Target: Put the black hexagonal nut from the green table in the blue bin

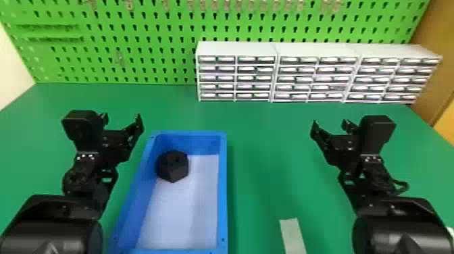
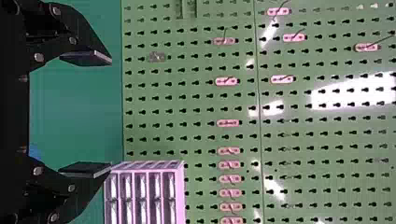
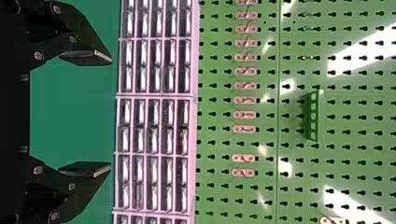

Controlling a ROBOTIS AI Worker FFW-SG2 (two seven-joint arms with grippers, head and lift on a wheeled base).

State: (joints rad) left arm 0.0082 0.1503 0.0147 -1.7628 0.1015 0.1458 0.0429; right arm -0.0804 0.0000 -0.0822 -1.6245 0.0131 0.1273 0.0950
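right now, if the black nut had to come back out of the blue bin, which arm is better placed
Probably the left: the nut lies in the bin nearer the left gripper, whose jaws are open and empty. The right gripper is farther off.

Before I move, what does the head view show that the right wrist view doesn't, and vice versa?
Head view: the black hexagonal nut inside the blue bin, toward its far left corner; the left tool, open and empty; a pale strip on the table, right of the bin.

Right wrist view: a green slotted piece on the pegboard, and bright glare patches there.

Both: the right tool, open and empty; the drawer cabinets; that pegboard; the green table.
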